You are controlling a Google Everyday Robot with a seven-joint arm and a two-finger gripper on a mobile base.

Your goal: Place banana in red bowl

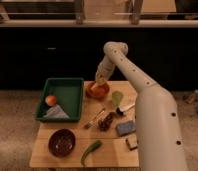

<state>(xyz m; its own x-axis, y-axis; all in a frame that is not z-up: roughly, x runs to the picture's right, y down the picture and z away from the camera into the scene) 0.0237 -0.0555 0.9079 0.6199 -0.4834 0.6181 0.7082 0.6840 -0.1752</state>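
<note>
Saw a green pepper point(91, 152) at the near edge. Found the gripper point(98, 83) above the red bowl point(106, 92) at the far edge, banana point(94, 89) beneath it in that bowl; could not tell its grip.

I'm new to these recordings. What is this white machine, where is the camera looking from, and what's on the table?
The white jointed tube is a robot arm; its claw hangs over the red bowl, where something yellow, probably the banana, shows. Whether the claw holds it cannot be told. The one camera looks down on the wooden table. Also there: a green tray with an orange fruit, a dark bowl, a green cup and a blue sponge.
</note>
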